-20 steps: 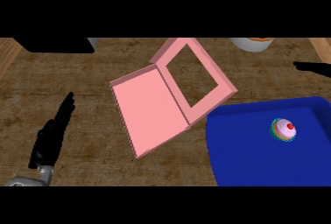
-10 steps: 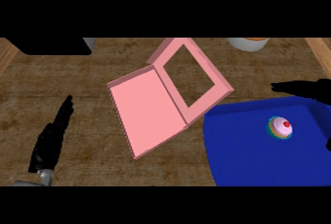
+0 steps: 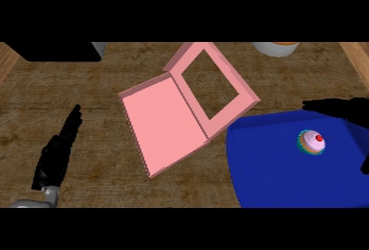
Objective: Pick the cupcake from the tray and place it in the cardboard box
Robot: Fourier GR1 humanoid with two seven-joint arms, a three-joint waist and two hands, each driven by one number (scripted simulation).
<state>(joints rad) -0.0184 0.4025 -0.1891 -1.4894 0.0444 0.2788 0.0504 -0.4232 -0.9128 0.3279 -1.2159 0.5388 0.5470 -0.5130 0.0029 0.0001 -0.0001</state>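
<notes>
Fingers spread wide on right hand [image 3: 342, 108], near cupcake [image 3: 313, 142] on tray [image 3: 288, 180]; left hand [image 3: 59, 151] straight.

Robot body: black and grey.
Left hand [image 3: 56, 155] was matte black with slim fingers [image 3: 72, 119], meeting a rounded grey forearm [image 3: 25, 204]; right hand [image 3: 337, 107] was plain black too.

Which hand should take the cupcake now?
Right. The right hand hangs over the blue tray's far edge, just beyond the cupcake. The left hand rests at the counter's left side, with the open pink box between it and the tray.
</notes>
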